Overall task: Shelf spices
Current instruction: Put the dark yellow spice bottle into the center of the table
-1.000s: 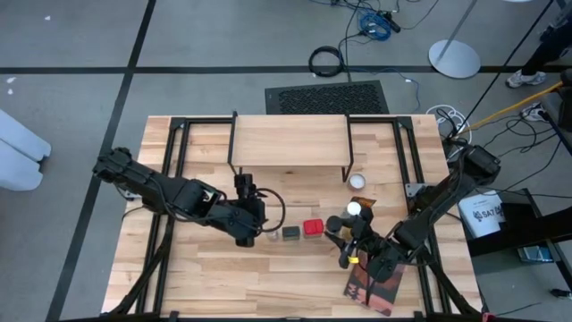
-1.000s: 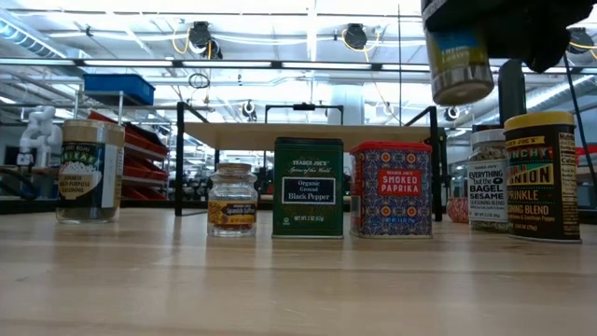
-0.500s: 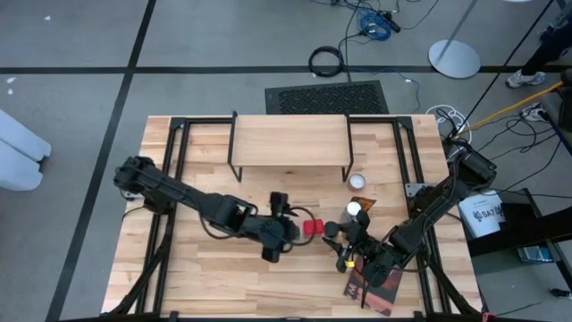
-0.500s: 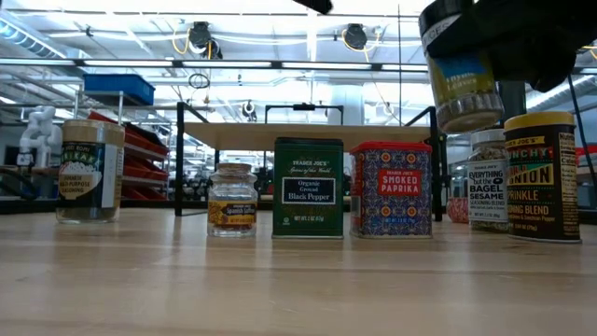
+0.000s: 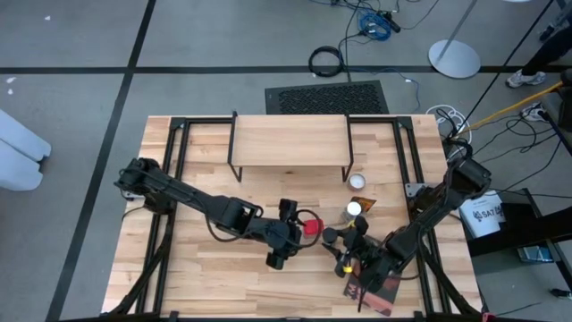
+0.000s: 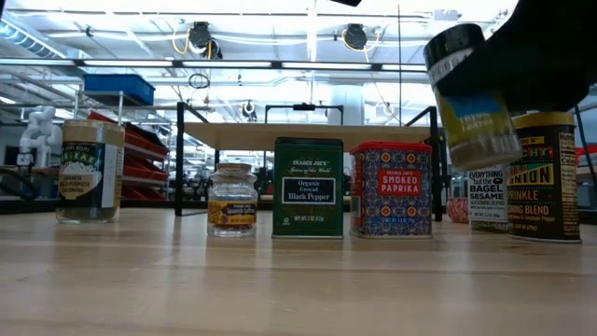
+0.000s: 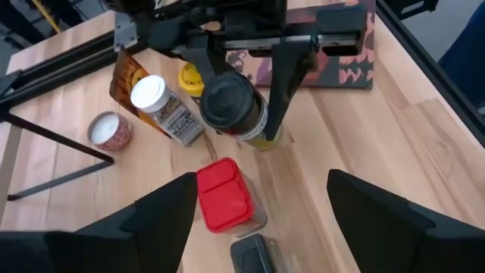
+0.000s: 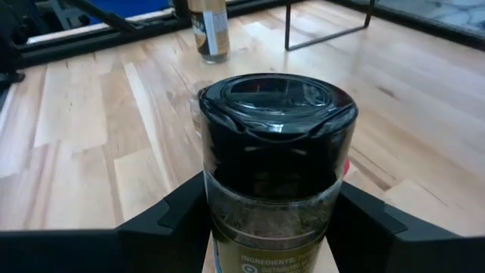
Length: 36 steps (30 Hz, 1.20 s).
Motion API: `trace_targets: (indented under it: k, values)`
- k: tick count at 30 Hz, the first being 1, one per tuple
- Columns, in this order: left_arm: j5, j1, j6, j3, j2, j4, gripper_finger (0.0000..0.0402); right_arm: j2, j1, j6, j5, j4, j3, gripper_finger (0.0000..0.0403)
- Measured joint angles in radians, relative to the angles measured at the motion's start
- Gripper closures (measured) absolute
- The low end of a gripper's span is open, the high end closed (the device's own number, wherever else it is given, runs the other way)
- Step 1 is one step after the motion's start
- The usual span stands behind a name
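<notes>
Spices point(image 6: 308, 187) number eight here. Six stand on the surface point(image 5: 206, 277) in a loose row: a tall jar point(image 6: 90, 170), a small amber jar point(image 6: 232, 199), a green black pepper tin, a smoked paprika tin point(image 6: 392, 187), a bagel sesame jar point(image 6: 485, 191) and a yellow-capped onion jar point(image 6: 550, 177). One low round tin point(image 5: 357, 182) sits by a leg of the shelf point(image 5: 290, 140). One black-capped jar point(image 8: 276, 152) is in the air.

There is one shelf, near the far edge. A band of bare wood lies between it and the row. The near left of the surface is open. One book point(image 5: 375, 291) lies at the near right edge.

The right tool point(image 8: 276, 220) grips the black-capped jar by its sides, tilted, above the row's right end. The left tool point(image 7: 261, 208) is spread wide and holds nothing. It hangs over the black pepper tin.
</notes>
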Motion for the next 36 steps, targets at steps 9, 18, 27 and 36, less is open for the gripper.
trace_targets:
  k: [9,18,27,36]
  values:
    - [0.001,-0.002,-0.002,0.000,0.000,-0.006,0.0097,0.047,0.000,-0.003,0.024,0.008,0.005,0.0197]
    - [0.002,-0.002,-0.003,0.000,0.000,-0.033,0.0097,0.049,0.011,-0.044,0.013,0.002,0.034,0.0197]
    - [0.002,-0.002,-0.003,0.000,0.000,-0.032,0.0097,0.049,0.013,-0.058,0.022,0.007,0.041,0.0197]
    - [0.001,-0.002,-0.002,0.000,0.000,-0.041,0.0097,0.000,0.024,-0.196,0.027,0.155,0.042,0.0197]
